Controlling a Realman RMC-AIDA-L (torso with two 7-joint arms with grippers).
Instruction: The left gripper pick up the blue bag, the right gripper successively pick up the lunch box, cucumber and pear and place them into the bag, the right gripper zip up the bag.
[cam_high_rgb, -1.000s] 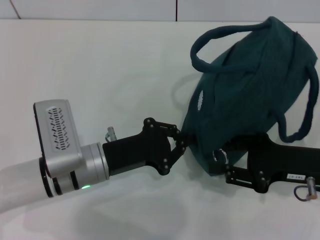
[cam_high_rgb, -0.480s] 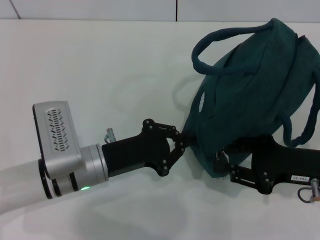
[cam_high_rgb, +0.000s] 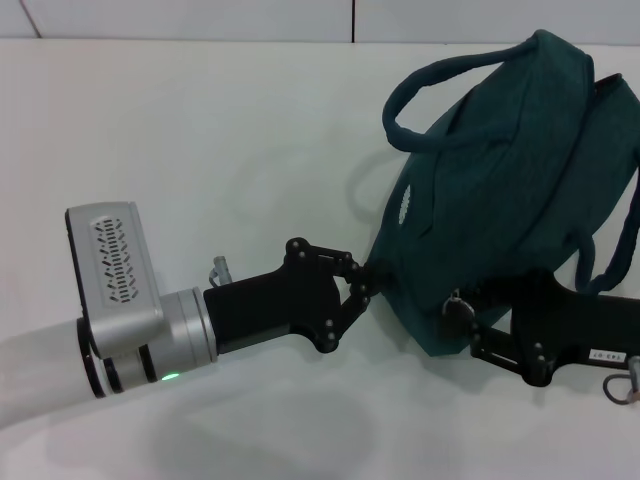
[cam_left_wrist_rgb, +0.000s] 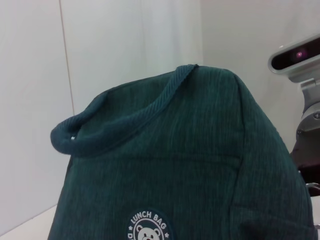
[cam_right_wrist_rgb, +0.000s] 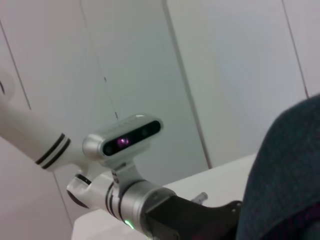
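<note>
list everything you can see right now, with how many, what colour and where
bag: one, dark teal, on the table's right side, two handles, a round "LUNCH BAG" badge on its near face
table: one, white, under everything
wall: white panels, behind the table
left pincer: one, black, at the bag's left edge, on a silver and white arm
right pincer: one, black, at the bag's lower edge, reaching in from the right

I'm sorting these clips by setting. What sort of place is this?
Probably a lab or test room: a bare white table, plain white panelled walls, and only the blue bag between the left gripper and right gripper.
</note>
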